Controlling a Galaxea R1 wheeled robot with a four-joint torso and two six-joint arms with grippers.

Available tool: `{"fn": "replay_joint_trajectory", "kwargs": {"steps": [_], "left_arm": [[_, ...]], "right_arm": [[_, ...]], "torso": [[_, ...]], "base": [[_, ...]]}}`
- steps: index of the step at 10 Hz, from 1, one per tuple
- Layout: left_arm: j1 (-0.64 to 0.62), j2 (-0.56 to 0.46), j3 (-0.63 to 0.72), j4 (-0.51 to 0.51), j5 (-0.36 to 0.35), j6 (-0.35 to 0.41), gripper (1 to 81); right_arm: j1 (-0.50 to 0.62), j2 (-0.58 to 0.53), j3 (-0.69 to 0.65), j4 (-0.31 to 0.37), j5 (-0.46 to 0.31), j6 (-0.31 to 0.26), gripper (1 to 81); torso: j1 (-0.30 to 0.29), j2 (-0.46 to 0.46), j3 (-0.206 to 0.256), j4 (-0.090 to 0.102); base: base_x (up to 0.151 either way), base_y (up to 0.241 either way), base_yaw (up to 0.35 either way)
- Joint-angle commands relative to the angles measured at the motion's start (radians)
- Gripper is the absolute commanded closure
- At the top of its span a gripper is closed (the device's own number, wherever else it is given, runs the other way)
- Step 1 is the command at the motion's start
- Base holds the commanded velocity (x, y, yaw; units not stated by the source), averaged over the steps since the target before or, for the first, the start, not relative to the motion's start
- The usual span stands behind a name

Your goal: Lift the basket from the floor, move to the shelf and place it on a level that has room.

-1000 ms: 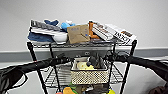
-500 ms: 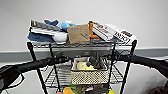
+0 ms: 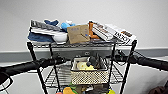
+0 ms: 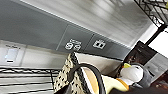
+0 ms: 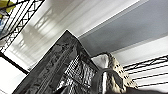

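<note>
The cream-white basket with perforated sides stands on the second wire level of the black-posted shelf. Soft toys and dark items lie inside it. My left gripper hangs open over that level, a little left of the basket and apart from it. The basket's wall shows close in the left wrist view, with a white and yellow plush beyond it. My right gripper reaches in beside the basket's right end, partly behind a post. The right wrist view shows the basket's rim close by.
The top tier is piled with boxes and blue cloth. Colourful toys sit on the tier below the basket. A pale wall with a grey strip and wall sockets stands right behind the rack.
</note>
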Motion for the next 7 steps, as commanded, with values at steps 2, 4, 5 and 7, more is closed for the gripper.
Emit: {"fn": "replay_joint_trajectory", "kwargs": {"steps": [2,4,5,7], "left_arm": [[-0.111,-0.174,0.198,-0.001,-0.021,-0.002,1.0],[-0.059,-0.252,0.285,-0.001,-0.069,-0.005,1.0],[-0.035,-0.283,0.318,0.001,-0.083,-0.005,1.0],[0.021,-0.348,0.38,0.005,-0.111,-0.004,1.0]], "right_arm": [[0.07,-0.194,0.252,-0.008,0.095,0.056,1.0],[0.021,-0.266,0.335,-0.005,0.124,0.059,1.0],[0.001,-0.304,0.381,-0.006,0.137,0.06,1.0],[-0.022,-0.376,0.467,-0.005,0.147,0.062,1.0]], "torso": [[0.0,0.0,0.0,0.0],[0.0,0.0,0.0,0.0],[0.0,0.0,0.0,0.0],[0.0,0.0,0.0,0.0]], "base": [[0.0,0.0,0.0],[0.0,0.0,0.0],[0.0,0.0,0.0],[0.0,0.0,0.0]]}}
